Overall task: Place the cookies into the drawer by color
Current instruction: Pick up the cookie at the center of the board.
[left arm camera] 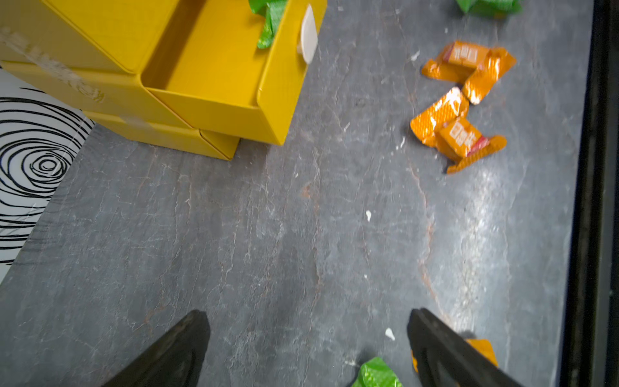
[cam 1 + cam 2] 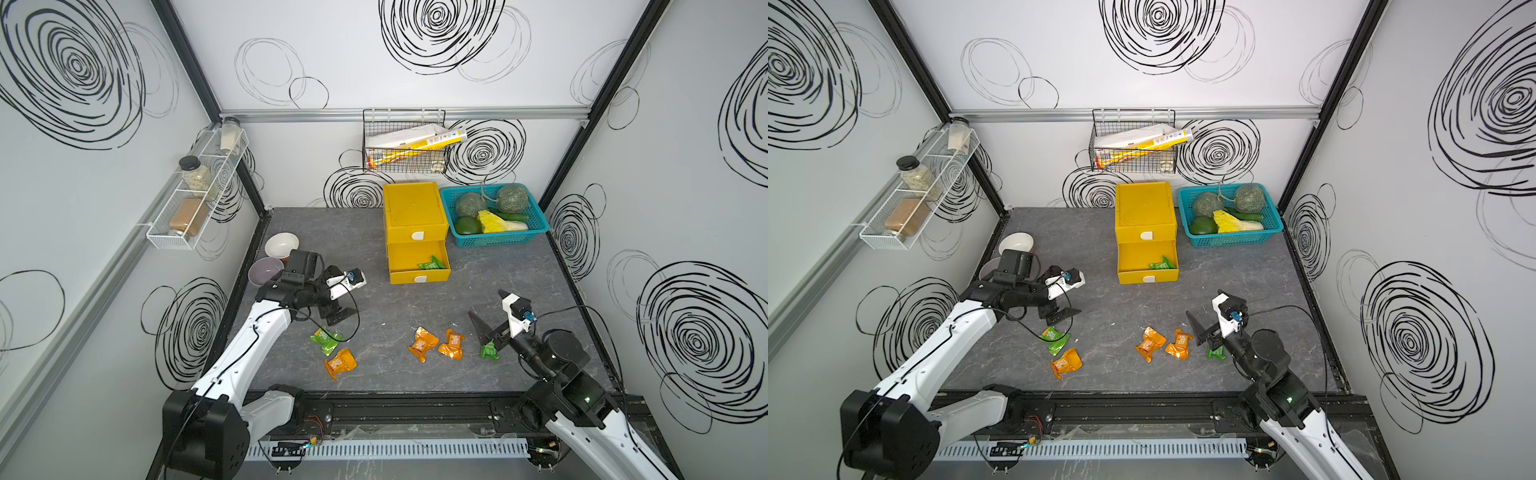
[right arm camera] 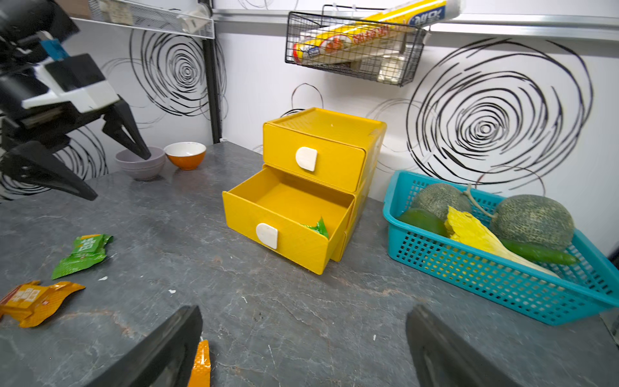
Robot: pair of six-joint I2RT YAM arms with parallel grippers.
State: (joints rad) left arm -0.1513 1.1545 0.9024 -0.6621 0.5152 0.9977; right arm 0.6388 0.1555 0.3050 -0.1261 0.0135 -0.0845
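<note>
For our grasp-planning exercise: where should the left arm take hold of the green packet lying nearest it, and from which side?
Probably across its middle, from straight above with jaws wide: the green packet lies flat on the table, and an orange packet crowds its front side.

**Both grippers wide open, arms reached in**

The left arm is seen stretched in from the near left corner. It's bent at the elbow, and the left gripper is tipped downward at the end of it. Its jaws are spread about as far as they go. The right arm is brought in from the near right corner and folded up tighter. The right gripper is held well above the table and aimed inward, jaws parted just as wide.
</note>
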